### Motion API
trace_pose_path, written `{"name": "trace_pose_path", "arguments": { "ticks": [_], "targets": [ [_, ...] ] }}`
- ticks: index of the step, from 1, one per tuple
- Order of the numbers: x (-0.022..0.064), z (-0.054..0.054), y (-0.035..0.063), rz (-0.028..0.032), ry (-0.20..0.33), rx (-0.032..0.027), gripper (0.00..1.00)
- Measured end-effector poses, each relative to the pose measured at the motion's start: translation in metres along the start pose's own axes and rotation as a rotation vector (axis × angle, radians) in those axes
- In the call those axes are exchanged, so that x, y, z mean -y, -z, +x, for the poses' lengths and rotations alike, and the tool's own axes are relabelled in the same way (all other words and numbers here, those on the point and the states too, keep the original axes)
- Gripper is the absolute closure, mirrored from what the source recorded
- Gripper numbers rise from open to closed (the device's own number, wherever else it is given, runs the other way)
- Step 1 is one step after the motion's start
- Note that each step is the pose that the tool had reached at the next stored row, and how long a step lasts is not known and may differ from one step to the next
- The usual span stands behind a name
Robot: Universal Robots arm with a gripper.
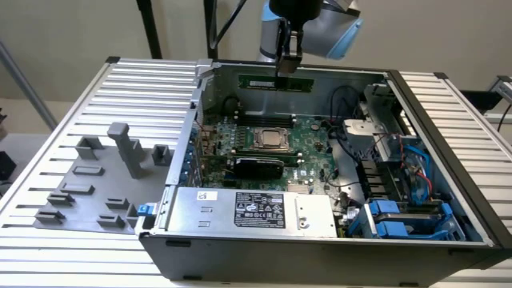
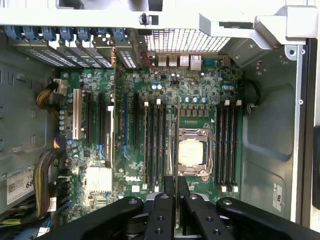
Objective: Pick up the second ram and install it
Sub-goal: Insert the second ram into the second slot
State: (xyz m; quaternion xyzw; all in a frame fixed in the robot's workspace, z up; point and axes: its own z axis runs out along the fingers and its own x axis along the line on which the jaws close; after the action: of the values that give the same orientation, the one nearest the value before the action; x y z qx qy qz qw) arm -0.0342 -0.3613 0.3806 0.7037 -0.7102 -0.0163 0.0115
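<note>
Above the far end of the open computer case, grasps the second ram between the two fingers of the gripper, clenched on the upper long edge. Hangs level in free air, lower edge well above the motherboard and apart from it. Has open room at both short ends and below; stands nearest to the far wall of the case, just in front of it, contact there not possible to tell.

From the wrist view, looks straight down along the black fingers of the gripper. Shows the second ram edge-on as one thin line, parallel to the memory slots. Places this line between the bank of slots with white latches and the processor socket, with another bank on the other side of the socket.

From the exterior view, gives the height of the stick over the board, also the power supply at the near wall and blue drive carriers at the exterior view's right.

Outside the case, on the slatted metal table, keeps grey holder blocks at the exterior view's left, well apart from the gripper, with a pale wall behind
</note>
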Motion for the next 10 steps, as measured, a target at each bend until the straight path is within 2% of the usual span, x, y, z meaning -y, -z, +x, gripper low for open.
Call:
{"name": "trace_pose_path", "arguments": {
  "ticks": [6, 10],
  "targets": [
    [0.0, 0.0, -0.0008, -0.0002, 0.0, -0.0001, 0.86],
    [0.0003, 0.0, -0.008, -0.0001, 0.0, -0.0011, 0.86]
  ]
}}
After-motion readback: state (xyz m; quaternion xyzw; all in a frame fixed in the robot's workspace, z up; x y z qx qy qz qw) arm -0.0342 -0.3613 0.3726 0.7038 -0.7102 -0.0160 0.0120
